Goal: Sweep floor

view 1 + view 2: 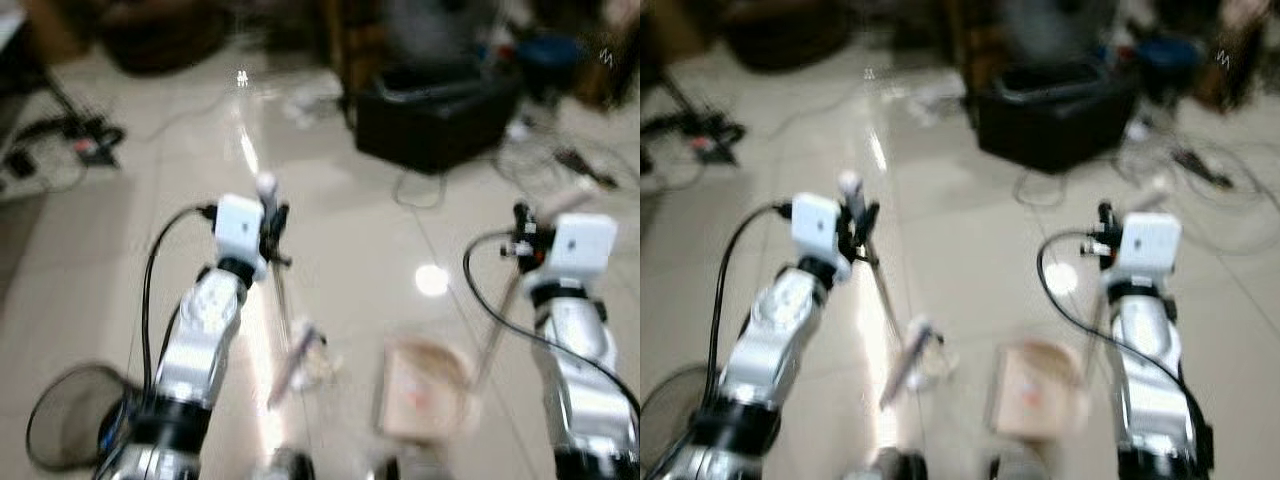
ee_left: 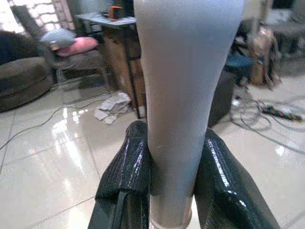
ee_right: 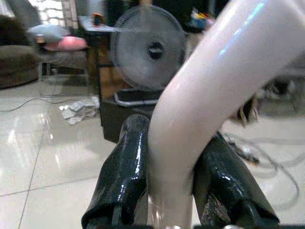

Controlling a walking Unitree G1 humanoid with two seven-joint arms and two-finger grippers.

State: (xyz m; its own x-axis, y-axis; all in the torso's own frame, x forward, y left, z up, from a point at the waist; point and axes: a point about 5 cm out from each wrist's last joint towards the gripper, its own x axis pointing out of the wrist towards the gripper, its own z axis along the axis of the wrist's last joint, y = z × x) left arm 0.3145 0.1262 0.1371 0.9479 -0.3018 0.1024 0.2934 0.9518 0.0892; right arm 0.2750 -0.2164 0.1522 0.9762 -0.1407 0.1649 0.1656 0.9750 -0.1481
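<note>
Closest in, the left gripper [image 2: 171, 191] has its two black fingers [image 2: 126, 167] clamped tight on the pale grey broom handle [image 2: 183, 95]. Same story on the other arm: the right gripper [image 3: 174, 176] is squeezed around the curved cream dustpan handle [image 3: 200, 100].

From the head view, everything lines up around the dustpan [image 1: 425, 388]. It sits on the glossy tile floor [image 1: 340, 220] between the two silver arms, its thin rod rising up to the right gripper [image 1: 522, 243]. Just left of the pan is the broom's brush end [image 1: 297, 360], with what looks like a small whitish clump of debris beside it (the picture is blurry, so hard to say what it is exactly). The broom shaft climbs from there to the left gripper [image 1: 272, 232].

Well beyond the pan there's a black box [image 1: 435, 110] with loose cables [image 1: 570, 160] trailing near it, plus some crumpled paper [image 2: 112, 106] on the tiles.

Looks like the robot is mid-sweep, pushing dirt toward the pan. Next move probably calls for a short stroke of the brush toward the pan's mouth while the right arm keeps the pan's lip flat to the floor, otherwise the stuff slides underneath.
</note>
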